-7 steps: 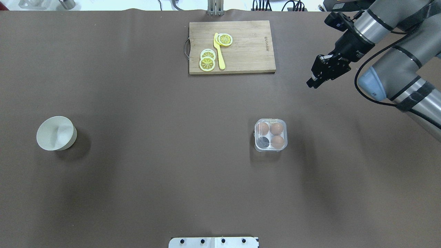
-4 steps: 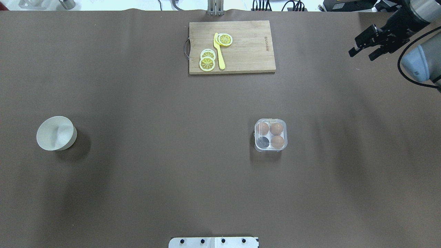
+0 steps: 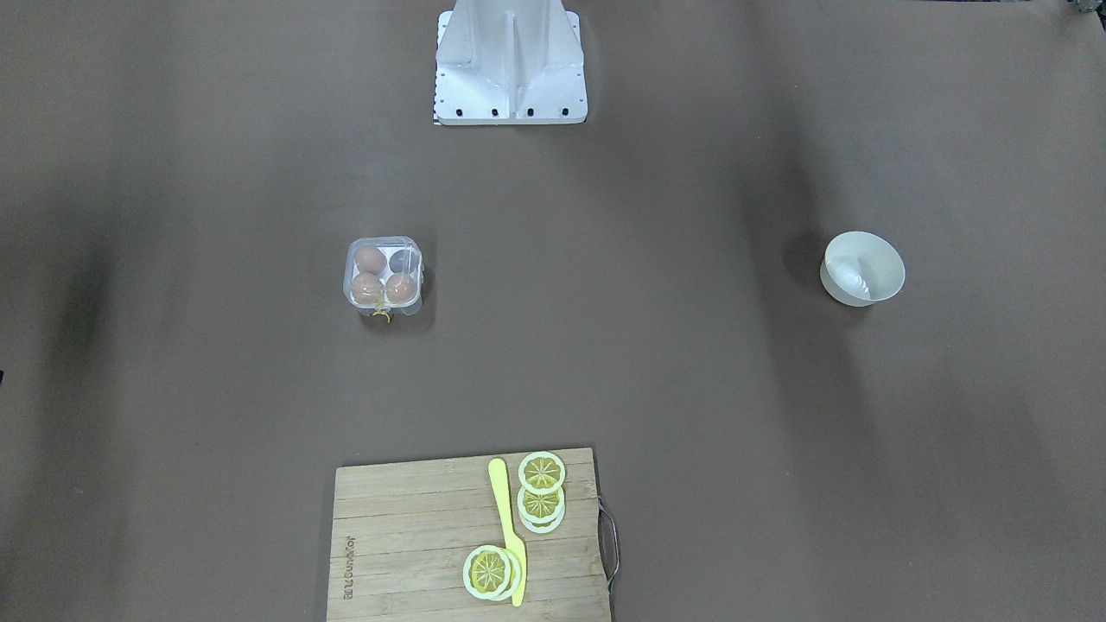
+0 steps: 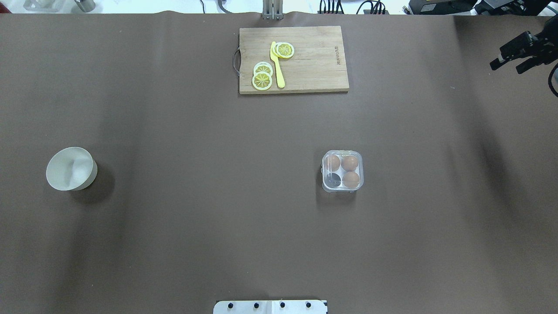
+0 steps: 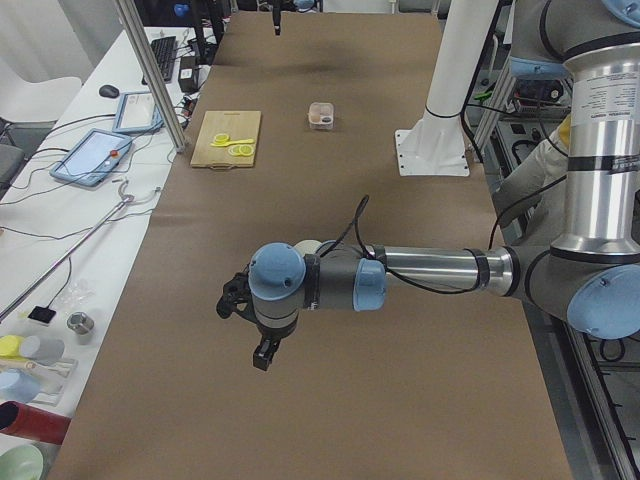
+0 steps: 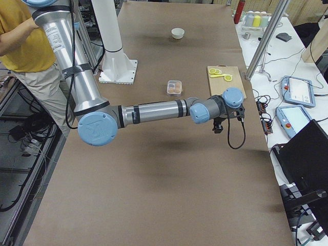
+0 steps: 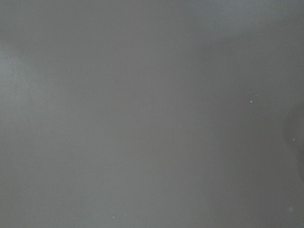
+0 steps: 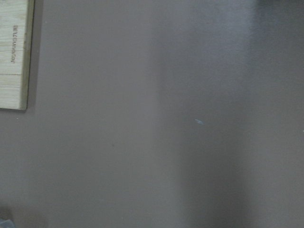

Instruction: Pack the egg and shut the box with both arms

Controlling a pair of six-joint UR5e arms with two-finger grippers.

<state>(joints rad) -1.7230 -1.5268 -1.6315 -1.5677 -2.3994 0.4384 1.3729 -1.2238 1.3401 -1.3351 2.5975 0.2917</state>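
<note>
On the brown-covered bench (image 4: 209, 226), right of centre in the overhead view, the box (image 4: 342, 171) sat with its clear lid down over the tray. Three eggs (image 4: 349, 163) lay inside, two in the far cups and one in the near right cup; the near left cup showed dark. A bit of yellow string (image 3: 378, 314) trailed from the box's far side. The right gripper (image 4: 505, 68) hung near the far right corner, well apart from the box, its jaws apart. The left gripper (image 5: 262, 350) appeared only in the side view, above the bench at the robot's left end; its jaws were apart. A pale bowl (image 4: 69, 168) stood at the left. At the far edge a cutting board (image 4: 314, 65) carried lemon slices (image 4: 262, 80) and a yellow knife (image 4: 277, 69).
</note>
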